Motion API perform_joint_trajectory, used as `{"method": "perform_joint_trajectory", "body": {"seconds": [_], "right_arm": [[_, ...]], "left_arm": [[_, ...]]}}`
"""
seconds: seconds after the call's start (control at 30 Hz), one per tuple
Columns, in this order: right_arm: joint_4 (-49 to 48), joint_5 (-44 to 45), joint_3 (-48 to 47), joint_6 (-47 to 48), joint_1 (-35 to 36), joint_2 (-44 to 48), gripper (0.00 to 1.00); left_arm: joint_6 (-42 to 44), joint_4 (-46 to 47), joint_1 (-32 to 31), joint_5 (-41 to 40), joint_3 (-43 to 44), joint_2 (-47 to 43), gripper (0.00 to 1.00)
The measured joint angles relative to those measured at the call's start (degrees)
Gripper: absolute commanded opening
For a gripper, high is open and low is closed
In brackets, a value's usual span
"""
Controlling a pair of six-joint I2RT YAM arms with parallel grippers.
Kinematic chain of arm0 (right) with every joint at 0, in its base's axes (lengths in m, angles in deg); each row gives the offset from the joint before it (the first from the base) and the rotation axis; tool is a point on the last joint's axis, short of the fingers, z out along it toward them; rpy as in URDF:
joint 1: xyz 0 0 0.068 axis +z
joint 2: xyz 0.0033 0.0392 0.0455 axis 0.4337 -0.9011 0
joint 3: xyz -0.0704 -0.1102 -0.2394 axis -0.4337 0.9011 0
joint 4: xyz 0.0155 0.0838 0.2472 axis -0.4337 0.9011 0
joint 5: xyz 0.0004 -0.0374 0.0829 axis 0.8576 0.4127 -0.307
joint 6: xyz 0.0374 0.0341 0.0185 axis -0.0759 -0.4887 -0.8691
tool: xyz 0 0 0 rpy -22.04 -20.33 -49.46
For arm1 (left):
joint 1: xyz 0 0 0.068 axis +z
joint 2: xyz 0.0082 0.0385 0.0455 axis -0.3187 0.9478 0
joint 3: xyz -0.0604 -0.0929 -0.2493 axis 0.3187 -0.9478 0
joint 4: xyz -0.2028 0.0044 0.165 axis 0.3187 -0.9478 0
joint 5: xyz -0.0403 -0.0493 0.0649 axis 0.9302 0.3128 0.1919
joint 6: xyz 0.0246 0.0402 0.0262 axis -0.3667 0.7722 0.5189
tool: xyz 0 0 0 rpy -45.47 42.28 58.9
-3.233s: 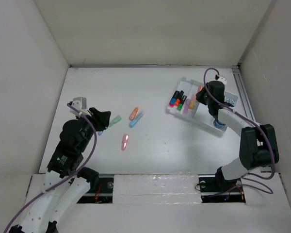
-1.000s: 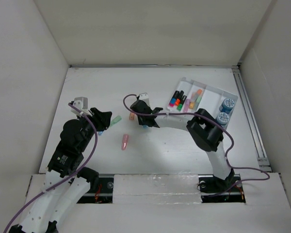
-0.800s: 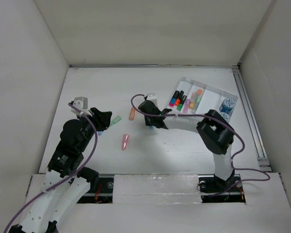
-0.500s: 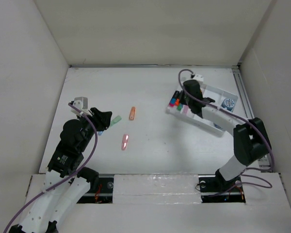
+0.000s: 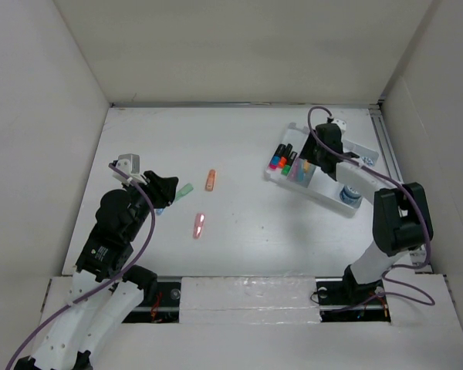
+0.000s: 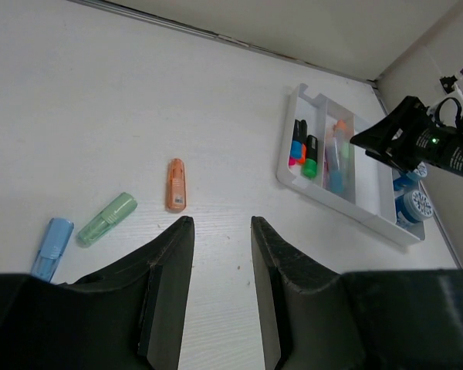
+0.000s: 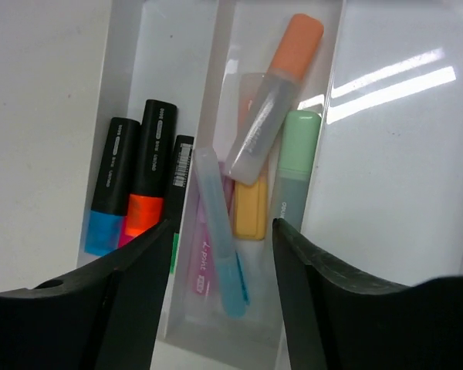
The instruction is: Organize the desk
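Putting pens away, with right gripper (image 7: 222, 235) spread empty above the blue pen (image 7: 227, 270) in the tray (image 7: 386, 154), left gripper (image 6: 220, 225) spread too; next, go grab the orange pen (image 5: 211, 179) on the desk (image 5: 255, 139).

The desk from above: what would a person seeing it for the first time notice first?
First the white tray at the far right, holding coloured markers, with the right gripper open above its middle compartment. Then the loose ones on the desk at the left: an orange marker, a pink marker, and a green marker and a blue marker near the open left gripper.
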Motion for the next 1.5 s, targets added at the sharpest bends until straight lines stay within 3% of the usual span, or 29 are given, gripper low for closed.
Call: {"method": "perform_joint_trajectory", "body": {"seconds": [0.07,0.13,0.2,0.23,0.27,0.33,0.37,0.4,0.43,0.5,0.6,0.87,1.0,1.07,1.1,1.17,1.2,1.23,1.4,1.47,1.5], "right_arm": [[-0.33,-0.13,0.13,0.04,0.90,0.46,0.60],[-1.60,-0.17,1.27,0.07,2.91,1.40,0.29],[-2.62,-0.13,2.71,-0.20,7.13,2.58,0.05],[-3.13,-0.31,2.99,-0.39,9.94,2.69,0.04],[-3.98,-0.44,2.99,-0.59,13.31,2.56,0.04],[-5.53,-0.81,2.54,-0.96,20.39,1.46,0.19],[-5.38,-1.14,1.18,-1.07,23.93,0.02,0.27],[-5.35,-1.09,-1.09,-0.96,27.52,-2.29,0.46],[-5.33,-0.96,-3.93,-0.83,30.42,-5.16,0.54],[-4.70,-0.48,-10.51,0.07,34.82,-11.41,0.64],[-2.86,0.79,-18.86,1.20,37.97,-19.26,0.65],[6.14,5.05,-35.28,3.10,38.45,-32.52,0.63],[9.40,6.54,-39.21,3.39,38.69,-36.28,0.57],[10.80,7.91,-40.57,3.65,39.06,-37.51,0.51],[11.61,8.63,-41.20,3.63,39.21,-37.77,0.40],[12.28,9.62,-41.16,3.30,39.39,-37.77,0.29],[12.02,10.19,-40.44,2.95,39.39,-37.46,0.16],[11.39,10.56,-39.41,2.49,39.41,-36.92,0.13],[5.64,9.75,-23.56,0.98,38.45,-27.12,0.06],[4.94,8.33,-13.31,0.02,35.76,-18.01,0.06],[4.96,8.28,-13.11,0.02,35.63,-17.73,0.06]], "left_arm": [[0.00,0.00,0.00,0.02,0.00,0.02,0.32],[0.00,0.00,0.00,0.02,0.00,0.07,0.32],[0.00,0.00,0.00,0.02,0.00,0.15,0.29],[0.02,0.00,0.00,0.00,0.00,0.22,0.26],[0.02,0.00,0.00,0.02,0.00,0.31,0.11],[0.20,0.00,0.02,0.28,0.00,0.57,0.00],[0.44,0.02,0.00,0.44,0.00,0.70,0.00],[0.63,0.02,0.00,0.63,0.00,0.81,0.00],[0.68,0.02,0.00,0.79,0.00,1.01,0.00],[0.79,0.00,0.00,0.90,0.00,1.25,0.00],[0.79,0.00,0.00,0.83,0.00,1.33,0.03],[0.81,-0.02,0.00,0.50,0.00,0.70,0.08],[0.79,-0.02,0.00,0.39,0.00,0.26,0.08],[0.79,-0.02,0.00,0.39,0.00,0.22,0.09],[0.79,-0.02,0.00,0.39,0.00,0.22,0.09],[0.81,-0.02,0.00,0.39,0.00,0.22,0.09],[0.81,-0.02,0.00,0.39,0.00,0.20,0.10],[0.81,-0.02,0.00,0.35,0.00,0.15,0.11],[0.81,0.02,0.00,0.33,0.00,-0.11,0.16],[0.81,-0.02,0.00,0.33,0.00,-0.07,0.18],[0.81,0.00,0.00,0.35,0.00,-0.09,0.18]]}}
